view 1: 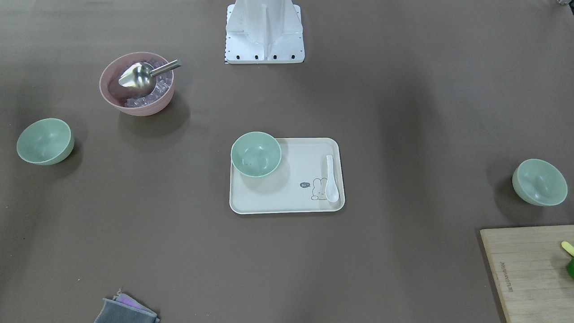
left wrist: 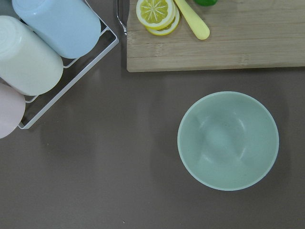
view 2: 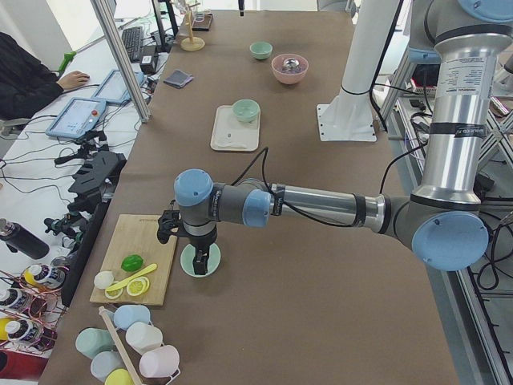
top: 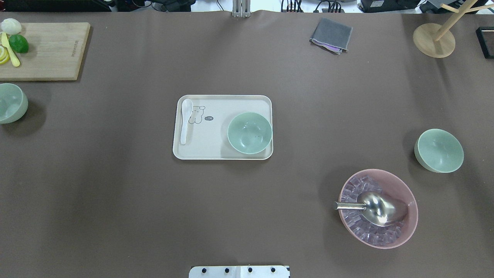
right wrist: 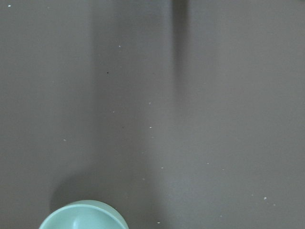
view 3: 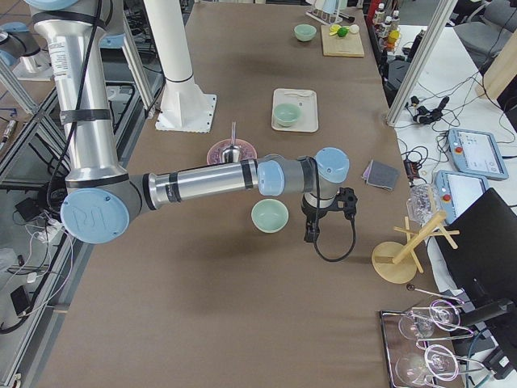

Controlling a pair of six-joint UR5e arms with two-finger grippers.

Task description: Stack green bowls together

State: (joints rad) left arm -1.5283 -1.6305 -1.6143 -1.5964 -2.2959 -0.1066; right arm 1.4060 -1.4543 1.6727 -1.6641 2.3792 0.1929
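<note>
Since nothing is stacked yet, this one really comes down to which arm is lined up on which bowl.

Biggest first. The table [top: 115, 212] has all three spread along it, well apart. The left arm [view 2: 321, 204] reaches out over the robot's left end, and the right arm [view 3: 202, 178] over the right end.

Dead centre is the tray [top: 231, 104], with the middle bowl [top: 249, 133] upright in its corner nearest the robot and toward the robot's right. That looks like the natural spot to stack onto, though that's only a guess.

The left bowl [left wrist: 228, 140] sits upright on bare table just beside the board [left wrist: 214, 47]. In the side view the left gripper [view 2: 200, 261] hangs right above it. The wrist cam has the bowl a bit right of centre and low, so a small sideways nudge should do.

The right bowl [top: 439, 150] is near the pink bowl [top: 405, 231]. The right gripper [view 3: 311, 233] hangs beside it rather than over it, on the side away from the robot's base. Its wrist cam only catches the rim at the bottom-left edge. So the left side looks better placed to go first.

The bowls are round, so there's no long axis to worry about, and a rim pinch should work from any angle.

As for the fingers, neither pair shows up anywhere except the side views, so you can't tell if they're apart or together.
</note>
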